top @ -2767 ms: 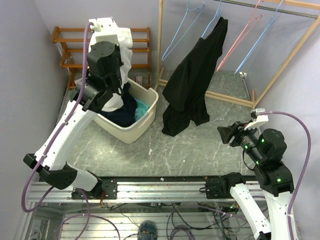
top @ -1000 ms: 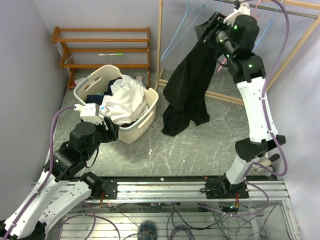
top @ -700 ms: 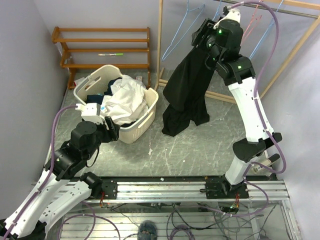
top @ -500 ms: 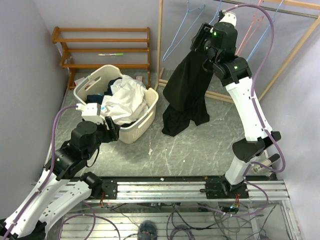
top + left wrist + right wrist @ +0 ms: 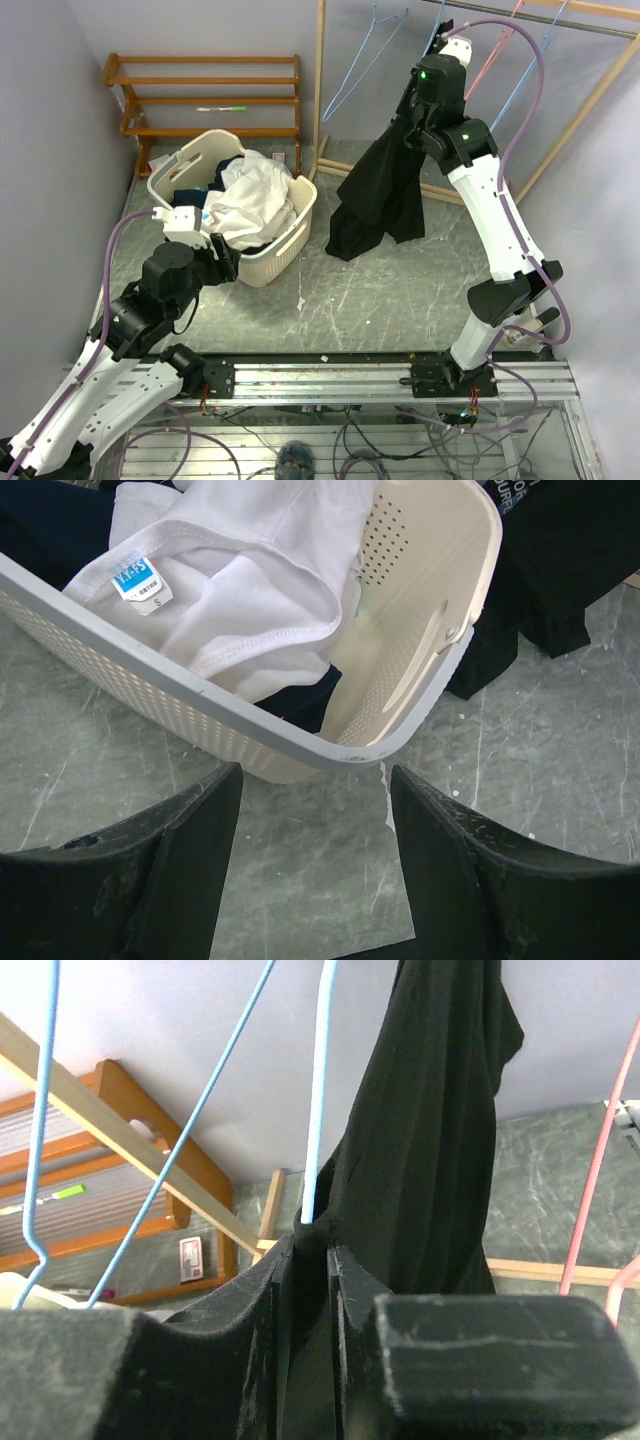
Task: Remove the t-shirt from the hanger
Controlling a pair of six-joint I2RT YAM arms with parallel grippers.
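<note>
Rightward, the black t-shirt point(image 5: 385, 185) has been drawn in narrower. Left fingers point(image 5: 205, 820) hang spread and empty by the basket point(image 5: 290, 235). The t-shirt hangs on the blue hanger point(image 5: 320, 1090) at the far rail point(image 5: 560, 20), right fingers point(image 5: 280, 1290) pinched on its cloth. Slide it down off the wire, I'd judge; the hanger's hook is cut off.

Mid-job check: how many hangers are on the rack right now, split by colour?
Blue hangers: 3, namely the left bare hanger, the loaded hanger carrying the black t-shirt, and the right bare hanger
Pink hanger: 1
Total: 4
</note>
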